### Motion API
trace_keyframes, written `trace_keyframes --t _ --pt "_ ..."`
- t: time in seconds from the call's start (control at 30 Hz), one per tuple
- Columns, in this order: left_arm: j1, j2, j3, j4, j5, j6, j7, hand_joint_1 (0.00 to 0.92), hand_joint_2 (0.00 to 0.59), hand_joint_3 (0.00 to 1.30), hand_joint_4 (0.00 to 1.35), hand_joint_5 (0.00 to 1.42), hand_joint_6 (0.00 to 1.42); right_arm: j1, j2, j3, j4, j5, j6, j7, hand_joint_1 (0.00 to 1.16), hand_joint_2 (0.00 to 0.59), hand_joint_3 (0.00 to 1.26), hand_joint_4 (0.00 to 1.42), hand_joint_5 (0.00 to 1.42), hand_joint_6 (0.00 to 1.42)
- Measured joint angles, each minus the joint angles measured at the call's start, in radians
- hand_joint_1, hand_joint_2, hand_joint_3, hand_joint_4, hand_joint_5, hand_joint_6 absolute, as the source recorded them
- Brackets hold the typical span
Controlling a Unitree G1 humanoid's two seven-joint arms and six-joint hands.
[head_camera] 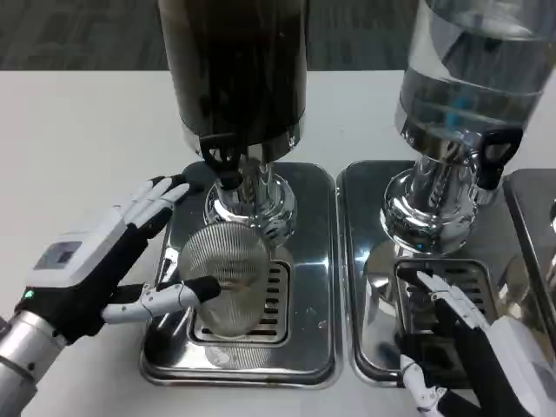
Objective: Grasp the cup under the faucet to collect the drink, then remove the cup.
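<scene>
A clear ribbed cup (228,278) stands on the drip grille of the left chrome tray (308,261), below the black faucet (224,161) of the dark-drink dispenser (234,61). My left hand (95,265) is at the cup's left side, thumb against the cup's front and the other fingers reaching behind it toward the faucet. Whether it grips the cup firmly is unclear. My right hand (473,343) lies with fingers apart over the right tray (365,287), holding nothing.
A second dispenser (473,78) with clear liquid stands on the right tray, its chrome base (426,213) just beyond my right hand. A third tray's edge (534,217) shows at far right. White table (78,139) lies open at left.
</scene>
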Motion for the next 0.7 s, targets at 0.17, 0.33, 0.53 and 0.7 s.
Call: trace_keyframes --t 0.17,0.33,0.53,0.7 --pt "0.076 0.001 0.062 -0.069 -0.082 -0.055 0.007 0.0 0.1 0.14 0.03 0.08 0.1 0.003 -0.002 -0.005 -0.019 0.001 0.001 0.005 0.66 0.562 0.15 0.09 0.07 0.29" --pt "0.117 0.011 0.132 -0.118 -0.282 -0.157 -0.065 0.0 0.09 0.22 0.13 0.17 0.16 0.003 -0.002 -0.005 -0.021 0.001 0.001 0.009 0.65 0.565 0.16 0.1 0.07 0.29" --pt "0.147 0.018 0.209 -0.17 -0.545 -0.192 -0.218 0.0 0.068 0.31 0.3 0.33 0.29 -0.004 0.0 -0.001 -0.019 0.002 0.001 0.01 0.61 0.571 0.16 0.1 0.07 0.29" --pt "0.155 0.02 0.248 -0.252 -0.879 -0.126 -0.465 0.0 0.065 0.36 0.35 0.37 0.3 -0.03 0.0 0.001 0.001 0.004 0.0 0.01 0.58 0.562 0.16 0.1 0.08 0.29"
